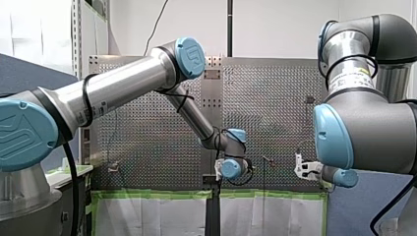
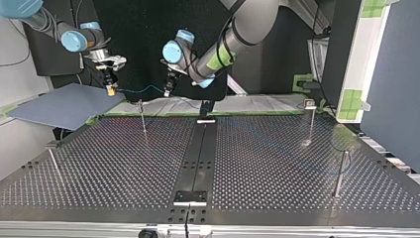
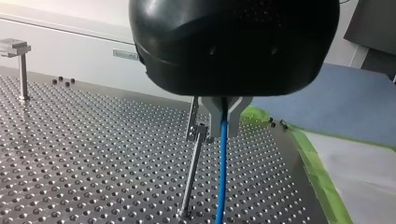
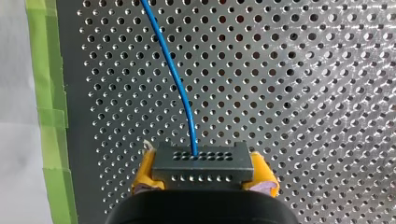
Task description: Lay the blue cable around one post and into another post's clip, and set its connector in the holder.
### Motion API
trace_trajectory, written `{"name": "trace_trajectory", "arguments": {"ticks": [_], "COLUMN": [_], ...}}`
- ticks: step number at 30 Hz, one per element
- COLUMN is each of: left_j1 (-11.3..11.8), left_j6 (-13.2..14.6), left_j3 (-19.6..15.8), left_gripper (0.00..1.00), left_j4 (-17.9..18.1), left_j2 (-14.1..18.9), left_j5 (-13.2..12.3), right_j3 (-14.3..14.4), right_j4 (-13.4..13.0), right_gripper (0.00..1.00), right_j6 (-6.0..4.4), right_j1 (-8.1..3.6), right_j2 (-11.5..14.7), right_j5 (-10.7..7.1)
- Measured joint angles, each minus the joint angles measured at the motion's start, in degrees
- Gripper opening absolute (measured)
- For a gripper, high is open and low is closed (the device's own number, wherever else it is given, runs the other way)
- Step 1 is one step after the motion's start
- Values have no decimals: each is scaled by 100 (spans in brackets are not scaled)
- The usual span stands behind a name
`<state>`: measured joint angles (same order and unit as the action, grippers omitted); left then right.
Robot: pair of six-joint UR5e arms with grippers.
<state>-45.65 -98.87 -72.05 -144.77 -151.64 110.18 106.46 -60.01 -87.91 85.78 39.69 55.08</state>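
In the right wrist view my right gripper [image 4: 203, 171] has its yellow pads [image 4: 145, 171] shut on the dark connector [image 4: 202, 161]. The blue cable [image 4: 176, 77] leaves the connector and curves ahead over the perforated plate. In the left wrist view my left gripper [image 3: 224, 120] is shut on the blue cable [image 3: 221, 177], which hangs down from its fingers. A thin post with a clip [image 3: 192, 168] stands just beside it. In the top view both grippers hover above the table's far edge, my right gripper [image 2: 111, 88] at the left and my left gripper [image 2: 167, 91] near the middle. The cable [image 2: 143, 90] sags between them.
Thin posts stand on the perforated table [image 2: 267, 163]: one below the cable [image 2: 143, 119], one at the top view's left [image 2: 54, 161], two at its right [image 2: 310, 121] [image 2: 340, 173]. A small dark plate [image 2: 190, 197] sits on the centre strip near the camera. Green tape [image 3: 322, 177] edges the table.
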Motion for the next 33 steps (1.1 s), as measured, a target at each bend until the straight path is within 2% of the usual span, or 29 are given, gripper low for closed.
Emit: {"name": "trace_trajectory", "arguments": {"ticks": [20,33], "left_j1": [159,177], "left_j6": [103,185], "left_j3": [61,63], "left_gripper": [0,0], "left_j4": [-180,-240], "left_j2": [0,0], "left_j5": [59,75], "right_j3": [-192,-293], "right_j4": [1,22], "right_gripper": [0,0], "right_j6": [-146,-180], "right_j1": [-104,-143], "right_j2": [0,0], "right_j5": [-98,-115]}}
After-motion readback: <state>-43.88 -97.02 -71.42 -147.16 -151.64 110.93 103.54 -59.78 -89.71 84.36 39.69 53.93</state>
